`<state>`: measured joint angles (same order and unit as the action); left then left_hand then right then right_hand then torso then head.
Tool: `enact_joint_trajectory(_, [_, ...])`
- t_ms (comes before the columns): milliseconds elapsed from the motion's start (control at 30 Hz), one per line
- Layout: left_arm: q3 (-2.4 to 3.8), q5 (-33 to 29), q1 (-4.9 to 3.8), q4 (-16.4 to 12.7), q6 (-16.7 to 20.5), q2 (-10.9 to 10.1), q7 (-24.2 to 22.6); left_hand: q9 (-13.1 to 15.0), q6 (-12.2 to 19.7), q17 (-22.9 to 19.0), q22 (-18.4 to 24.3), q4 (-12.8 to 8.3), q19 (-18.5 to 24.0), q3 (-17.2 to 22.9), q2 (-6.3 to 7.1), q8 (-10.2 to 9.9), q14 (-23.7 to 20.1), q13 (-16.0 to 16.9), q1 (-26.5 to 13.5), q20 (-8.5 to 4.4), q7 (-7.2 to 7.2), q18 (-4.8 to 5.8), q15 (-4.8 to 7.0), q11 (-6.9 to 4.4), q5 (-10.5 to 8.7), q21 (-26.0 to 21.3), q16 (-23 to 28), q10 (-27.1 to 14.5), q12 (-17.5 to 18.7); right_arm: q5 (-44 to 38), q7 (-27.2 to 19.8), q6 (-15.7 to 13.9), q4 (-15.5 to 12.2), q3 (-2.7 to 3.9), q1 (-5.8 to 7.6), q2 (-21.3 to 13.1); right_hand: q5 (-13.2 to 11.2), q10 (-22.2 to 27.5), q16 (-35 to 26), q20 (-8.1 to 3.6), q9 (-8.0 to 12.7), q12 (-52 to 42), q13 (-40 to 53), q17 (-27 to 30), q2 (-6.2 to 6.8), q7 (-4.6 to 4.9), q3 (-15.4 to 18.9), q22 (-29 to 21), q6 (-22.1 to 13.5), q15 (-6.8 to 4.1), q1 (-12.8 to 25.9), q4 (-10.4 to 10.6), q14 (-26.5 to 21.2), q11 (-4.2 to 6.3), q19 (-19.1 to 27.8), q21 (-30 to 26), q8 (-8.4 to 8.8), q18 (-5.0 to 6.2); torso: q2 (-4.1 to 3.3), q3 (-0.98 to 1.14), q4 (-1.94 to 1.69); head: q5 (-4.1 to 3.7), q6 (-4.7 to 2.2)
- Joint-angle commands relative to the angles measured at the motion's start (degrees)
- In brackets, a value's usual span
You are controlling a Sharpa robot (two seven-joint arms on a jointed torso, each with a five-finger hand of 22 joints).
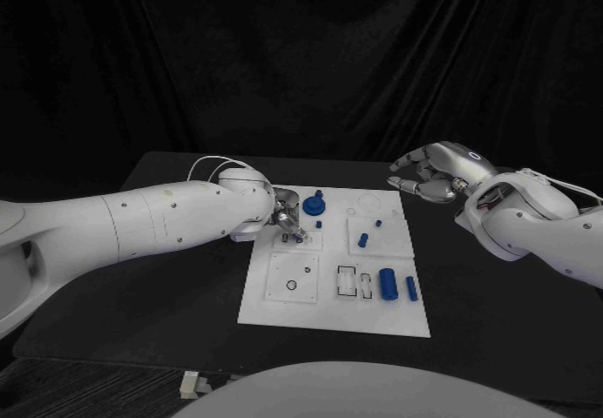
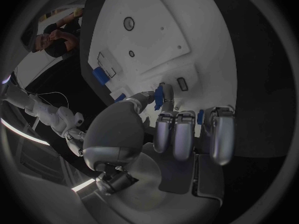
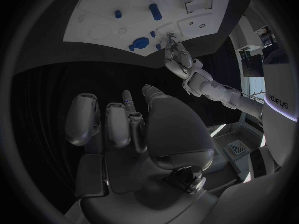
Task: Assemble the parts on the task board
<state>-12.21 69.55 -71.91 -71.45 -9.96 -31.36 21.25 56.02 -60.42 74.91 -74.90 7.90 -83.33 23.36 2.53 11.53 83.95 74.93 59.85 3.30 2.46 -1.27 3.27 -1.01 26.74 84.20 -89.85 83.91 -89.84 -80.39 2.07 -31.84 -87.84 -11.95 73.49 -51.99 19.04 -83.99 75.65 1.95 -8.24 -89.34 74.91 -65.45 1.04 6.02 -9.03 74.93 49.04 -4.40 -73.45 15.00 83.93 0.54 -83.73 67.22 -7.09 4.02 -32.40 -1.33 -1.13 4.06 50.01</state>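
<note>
The white task board (image 1: 333, 300) lies in the middle of the table. My left hand (image 1: 283, 222) is low over its far left section and pinches a small blue peg (image 2: 159, 97) between thumb and a finger, close to the board (image 2: 156, 35). Just beyond this hand stands a round blue part (image 1: 313, 206). Two small blue pegs (image 1: 363, 239) stand in the far right section, and two blue cylinders (image 1: 389, 285) lie at the near right. My right hand (image 1: 434, 174) hovers off the board's far right corner, fingers loosely bent, holding nothing. The right wrist view shows the left hand (image 3: 177, 55) at the board (image 3: 124, 5).
Rectangular slots (image 1: 347, 283) and a small ring (image 1: 293, 285) mark the board's near half. Black table (image 1: 503, 313) surrounds the board, and a dark curtain hangs behind it. A small white object (image 1: 190, 384) sits at the table's near edge.
</note>
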Motion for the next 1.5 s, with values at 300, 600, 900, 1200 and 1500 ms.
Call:
enact_joint_trajectory(300, [0.04,-0.05,0.09,0.02,1.72,0.35,4.08,0.78,-1.32,15.09,-12.39,1.07,-1.13,-0.32,0.18,0.05,6.05,15.07,-2.36,-0.16,-0.2,-0.49,0.2,-0.21,-0.67,0.46,-0.15,6.09,-0.16,-0.1,1.35,1.1,0.18,0.04,-0.23,0.09,1.2,-4.76,-0.36,0.23,0.19,0.46,12.84,0.27,0.14,-0.01,-0.7,7.73,0.45,0.41,-1.0,-0.18,1.99,-0.56,0.25,-0.44,-0.27,0.76,-0.03,-0.01,0.01,0.16,-0.01])
enact_joint_trajectory(600, [0.03,-0.05,0.21,-0.01,1.93,0.56,5.03,0.82,-1.33,15.09,-12.33,1.14,-1.01,-0.38,0.18,0.03,6.05,15.07,-2.51,-0.18,-0.22,-0.53,0.22,-0.23,-0.81,0.32,-0.15,6.09,-0.16,-0.1,1.43,1.23,0.18,0.04,-0.29,0.14,1.75,-4.73,-0.39,0.23,0.28,0.48,12.8,0.31,0.13,0.02,-0.93,7.73,0.5,0.42,-1.24,-0.34,1.99,-0.57,0.27,-0.54,-0.24,0.77,-0.03,-0.01,0.03,0.12,-0.01])
enact_joint_trajectory(900, [0.03,-0.05,0.54,0.1,2.48,0.76,4.78,0.89,-1.2,15.09,-12.26,1.14,-0.87,-0.47,0.14,-0.11,6.05,15.07,-2.66,-0.23,-0.25,-0.59,0.28,-0.27,-1.44,0.14,-0.15,6.09,-0.16,-0.1,1.58,1.32,0.2,0.04,-0.37,0.17,2.47,-4.68,-0.47,0.24,0.39,0.53,12.71,0.45,0.17,0.05,-1.22,7.72,0.52,0.43,-1.54,-0.55,1.97,-0.6,0.28,-0.66,-0.2,0.78,-0.02,0.0,0.0,0.08,-0.01])
enact_joint_trajectory(1200, [0.03,-0.05,1.02,0.33,3.69,1.03,4.09,0.92,-1.06,15.09,-12.23,1.05,-0.81,-0.49,0.12,-0.25,6.05,15.07,-2.63,-0.26,-0.24,-0.62,0.31,-0.28,-1.88,0.04,-0.15,6.09,-0.16,-0.1,1.65,1.29,0.21,0.04,-0.46,0.19,2.72,-4.67,-0.48,0.24,0.43,0.54,12.68,0.46,0.19,0.07,-1.32,7.72,0.53,0.44,-1.62,-0.61,1.96,-0.61,0.28,-0.69,-0.18,0.78,-0.03,-0.01,0.0,0.08,-0.01])
enact_joint_trajectory(1500, [0.03,-0.05,1.41,0.43,4.06,1.18,3.65,0.94,-0.88,15.09,-12.04,0.84,-0.43,-0.45,0.12,-0.39,6.05,15.07,-2.47,-0.29,-0.24,-0.74,0.31,-0.29,-2.14,-0.36,-0.15,6.09,-0.16,-0.08,1.75,1.23,0.11,0.04,-0.48,0.09,2.81,-4.64,-0.51,0.25,0.44,0.57,12.63,0.51,0.2,0.08,-1.35,7.7,0.53,0.44,-1.63,-0.63,1.96,-0.61,0.3,-0.78,-0.17,0.8,-0.01,0.0,0.0,0.01,-0.01])
